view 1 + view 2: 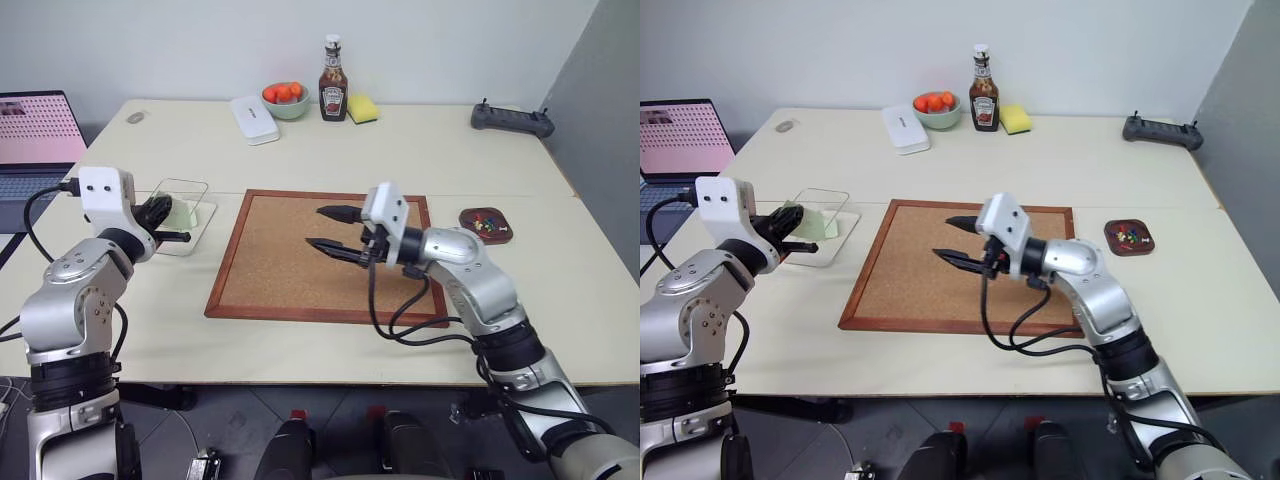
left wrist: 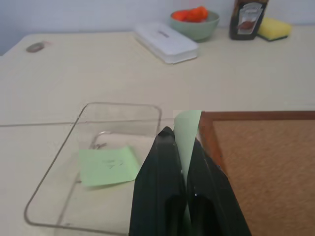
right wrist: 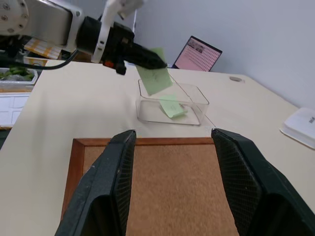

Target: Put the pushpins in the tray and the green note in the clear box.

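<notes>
While the left gripper pinches a green note tight above the clear box, another note lies flat inside — its writing too faint to read. Next comes the cork board. Over it hangs the right gripper, fingers apart and empty. Farthest right sits the tray with pins — tiny colored dots, hard to count.

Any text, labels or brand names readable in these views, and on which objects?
None is readable.
Brown sauce bottle: label print too small.
White oblong case: a small mark, blurred.
Pale green paper note in the clear plastic box: faint scribble, illegible.
Laptop screen: pink content, too small.
</notes>
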Motion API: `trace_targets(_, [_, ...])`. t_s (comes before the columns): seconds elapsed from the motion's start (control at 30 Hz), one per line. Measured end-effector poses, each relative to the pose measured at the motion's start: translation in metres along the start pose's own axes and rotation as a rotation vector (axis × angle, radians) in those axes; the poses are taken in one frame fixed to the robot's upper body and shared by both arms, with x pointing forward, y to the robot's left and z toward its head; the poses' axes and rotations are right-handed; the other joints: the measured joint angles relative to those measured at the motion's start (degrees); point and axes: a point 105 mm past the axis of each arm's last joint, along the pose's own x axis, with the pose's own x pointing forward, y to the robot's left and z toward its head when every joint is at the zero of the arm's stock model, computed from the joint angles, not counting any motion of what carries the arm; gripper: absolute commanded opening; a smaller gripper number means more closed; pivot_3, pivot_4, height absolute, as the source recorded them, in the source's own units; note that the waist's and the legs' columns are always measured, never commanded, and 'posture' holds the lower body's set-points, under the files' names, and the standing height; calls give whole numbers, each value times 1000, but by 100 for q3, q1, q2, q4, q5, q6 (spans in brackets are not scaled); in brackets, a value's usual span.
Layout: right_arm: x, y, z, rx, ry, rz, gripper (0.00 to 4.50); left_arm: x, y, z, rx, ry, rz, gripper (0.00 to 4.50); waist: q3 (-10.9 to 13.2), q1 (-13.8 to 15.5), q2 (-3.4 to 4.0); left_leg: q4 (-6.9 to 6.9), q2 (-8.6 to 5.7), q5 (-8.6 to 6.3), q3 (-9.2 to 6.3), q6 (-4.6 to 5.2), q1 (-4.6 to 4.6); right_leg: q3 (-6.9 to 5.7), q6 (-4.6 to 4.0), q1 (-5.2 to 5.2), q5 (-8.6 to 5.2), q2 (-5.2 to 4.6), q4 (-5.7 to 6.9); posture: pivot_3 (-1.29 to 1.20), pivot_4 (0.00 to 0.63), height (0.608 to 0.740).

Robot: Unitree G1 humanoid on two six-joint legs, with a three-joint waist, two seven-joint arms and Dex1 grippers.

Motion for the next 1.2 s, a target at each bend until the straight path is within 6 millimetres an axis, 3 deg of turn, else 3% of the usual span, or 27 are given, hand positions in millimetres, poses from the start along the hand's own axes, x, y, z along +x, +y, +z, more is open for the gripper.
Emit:
trace_targets(0.23, [10,-3,-5,18,57,-13,2597,24,21,0,59,2,50,0,-4,-27,-6,-6,1,13,19,-23,-48,15,-32,-76,19,-3,18,0,150,740])
trace_targets(0.43, [10,-4,-6,21,75,-10,2651,36,33,-15,49,44,84,1141,-7,-46,-11,13,-3,15,28,-26,-115,19,-43,-158,27,-9,70,0,150,740])
trace_targets(0.93, [9,-5,-7,18,87,-17,2651,38,35,-10,97,15,82,4096,-6,-52,-11,61,1,3,28,-4,-121,17,-47,-161,30,-2,100,0,150,740])
trace_targets(1.07, [8,-6,-7,21,83,-21,2651,35,30,6,131,-47,68,4096,-6,-51,-11,69,4,4,25,-3,-124,15,-54,-160,36,0,101,0,150,740])
trace_targets(1.2, [-2,-10,-8,44,58,-75,2651,23,2,37,160,-204,-22,4096,-7,-33,-11,76,4,4,23,-5,-134,16,-56,-161,39,-2,98,0,150,740])
